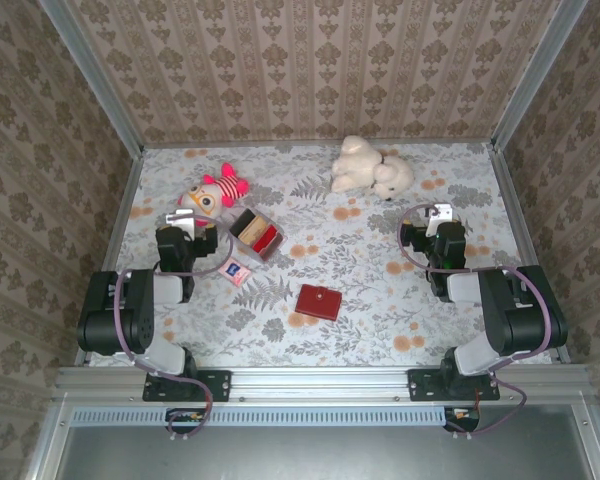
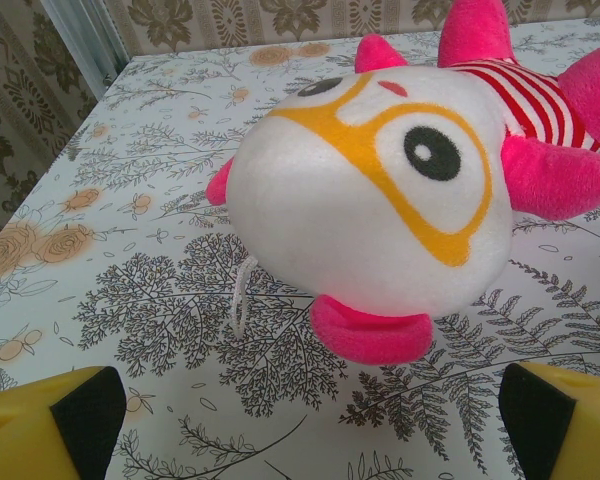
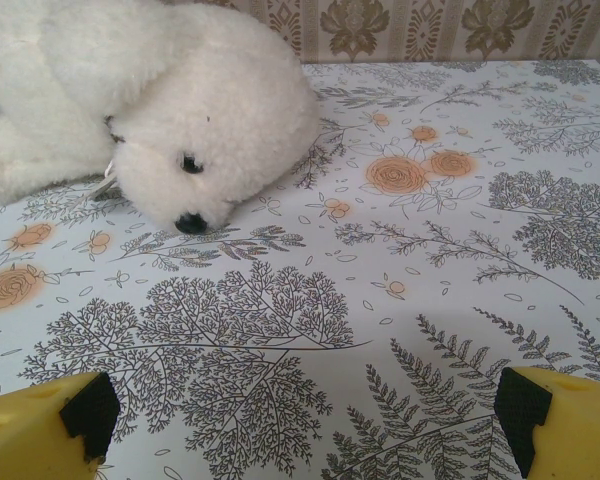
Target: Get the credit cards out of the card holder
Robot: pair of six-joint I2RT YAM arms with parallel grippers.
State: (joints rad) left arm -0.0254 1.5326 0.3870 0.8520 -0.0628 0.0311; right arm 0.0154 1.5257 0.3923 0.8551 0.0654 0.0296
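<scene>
The card holder [image 1: 319, 301], a small red wallet, lies folded shut on the floral tablecloth near the middle front. The credit cards are hidden. My left gripper [image 1: 184, 219] hovers at the left, well away from the wallet; in its wrist view it [image 2: 310, 420] is open, with bare cloth between the yellow fingers [image 2: 70, 420]. My right gripper [image 1: 439, 216] is at the right side of the table; in its wrist view it [image 3: 308, 415] also stands open over bare cloth, nothing between its fingers [image 3: 560, 420].
A pink-and-white plush toy [image 1: 212, 192] [image 2: 380, 200] lies just ahead of the left gripper. A white plush animal [image 1: 370, 167] [image 3: 150, 110] rests at the back. A clear box [image 1: 257, 233] and a small pink-and-white packet with a blue label sit left of the wallet. Patterned walls enclose the table.
</scene>
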